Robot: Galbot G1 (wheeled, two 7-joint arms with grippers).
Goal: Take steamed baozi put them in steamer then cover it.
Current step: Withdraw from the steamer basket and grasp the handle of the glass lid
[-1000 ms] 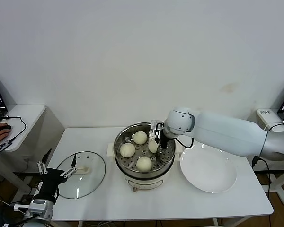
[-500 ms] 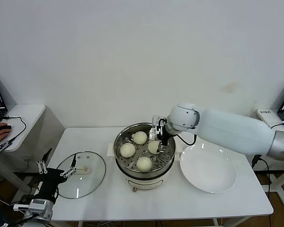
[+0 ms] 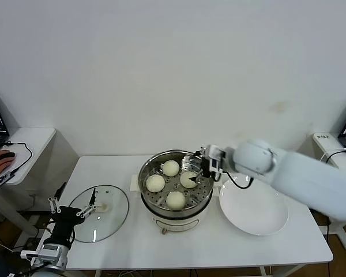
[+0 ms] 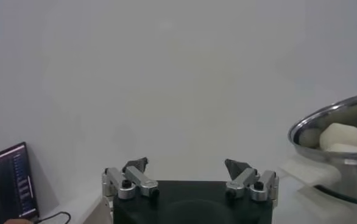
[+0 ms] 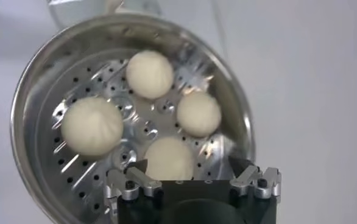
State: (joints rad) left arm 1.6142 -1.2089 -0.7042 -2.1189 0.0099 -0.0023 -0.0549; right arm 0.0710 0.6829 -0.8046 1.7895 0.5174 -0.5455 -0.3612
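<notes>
A white table [image 3: 219, 242] carries everything. In the middle of it stands the steamer [image 3: 176, 187], a shiny steel pot on a white base, uncovered. To its right, just beside it, lies a bare white plate [image 3: 255, 209]; to its left, flat on the table and apart from the pot, lies the glass lid [image 3: 99, 212] with its cream handle facing up. The right arm reaches in from the right, and the right gripper [image 3: 200, 167] hangs at the pot's right rim with its jaws spread wide and nothing between them. The left gripper [image 3: 71, 210] is held high at the table's left edge by the lid, jaws likewise apart and empty. All four baozi [image 5: 149, 74] rest on the perforated tray inside the pot, each lying separate from the others.
</notes>
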